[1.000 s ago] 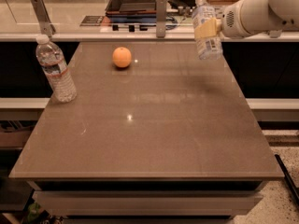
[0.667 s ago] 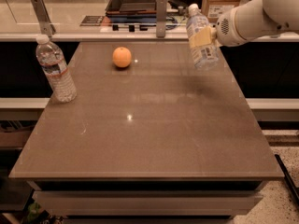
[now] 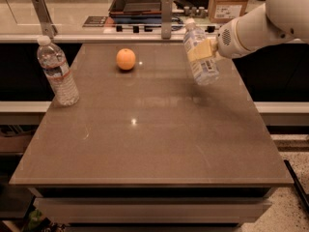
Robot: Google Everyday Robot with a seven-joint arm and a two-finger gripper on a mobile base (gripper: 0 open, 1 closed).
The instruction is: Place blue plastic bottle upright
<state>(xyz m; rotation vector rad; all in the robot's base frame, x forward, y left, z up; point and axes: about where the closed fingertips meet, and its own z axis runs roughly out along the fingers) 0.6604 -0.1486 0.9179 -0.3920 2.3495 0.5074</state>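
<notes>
The blue plastic bottle (image 3: 199, 54), clear with a pale label and white cap, hangs in the air over the right back part of the table, cap up and tilted slightly left. My gripper (image 3: 205, 50) comes in from the upper right on a white arm and is shut on the bottle's middle, holding it above the tabletop.
A taller clear bottle with a reddish label band (image 3: 57, 72) stands upright at the table's left edge. An orange (image 3: 125, 59) lies at the back centre. The brown table (image 3: 145, 139) has a counter with a dark tray (image 3: 140, 4) and metal posts behind it.
My gripper has carried the bottle to the left and slightly lower, away from the table's right back corner. The other bottle and the orange have not moved.
</notes>
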